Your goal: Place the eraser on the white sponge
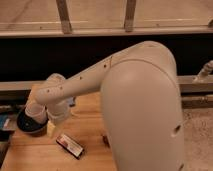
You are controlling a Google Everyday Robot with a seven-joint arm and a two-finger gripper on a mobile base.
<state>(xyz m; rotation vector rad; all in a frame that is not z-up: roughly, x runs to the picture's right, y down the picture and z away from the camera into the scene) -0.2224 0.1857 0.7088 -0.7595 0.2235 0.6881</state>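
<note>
The eraser (70,146), a flat block with a white top and dark red-black edges, lies on the wooden table (30,155) near the front. My gripper (52,127) hangs from the white wrist just up and left of it, pointing down at the table and apart from the eraser; it looks open and holds nothing. Only a bluish corner of the white sponge (72,102) shows behind the forearm.
A dark round saucer (27,126) with a white cup (34,111) stands right beside the gripper on its left. A small reddish object (106,140) peeks out by the big upper arm (142,115), which hides the table's right side. A blue item (5,122) sits at the left edge.
</note>
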